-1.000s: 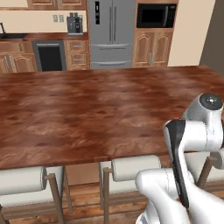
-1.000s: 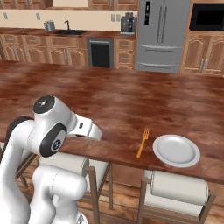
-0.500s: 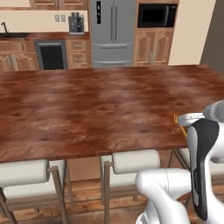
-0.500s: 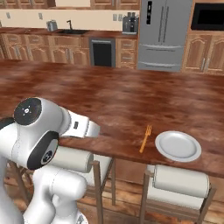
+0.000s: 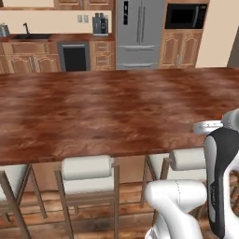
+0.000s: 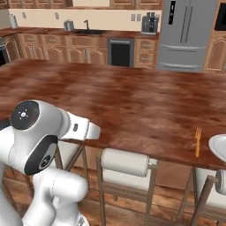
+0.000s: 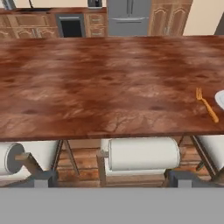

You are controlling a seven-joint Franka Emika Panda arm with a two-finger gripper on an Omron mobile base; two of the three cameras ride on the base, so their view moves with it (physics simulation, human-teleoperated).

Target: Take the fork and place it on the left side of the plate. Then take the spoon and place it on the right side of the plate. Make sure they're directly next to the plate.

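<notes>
Fork (image 6: 197, 141) lies beside plate (image 6: 218, 147), which the frame edge cuts off.

Counter (image 7: 87, 87): glossy reddish wood. Fork (image 7: 207, 105): matt orange plastic. Fridge (image 5: 139, 32): brushed steel look.

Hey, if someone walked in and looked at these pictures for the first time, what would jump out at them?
The long reddish-brown wooden counter spans the room, with white cushioned stools tucked under its near edge. A slim orange fork lies near the counter's right end, tines pointing away, just left of the round white-grey plate cut off at the picture's edge. Behind, a stainless steel fridge stands among wooden cabinets.
</notes>
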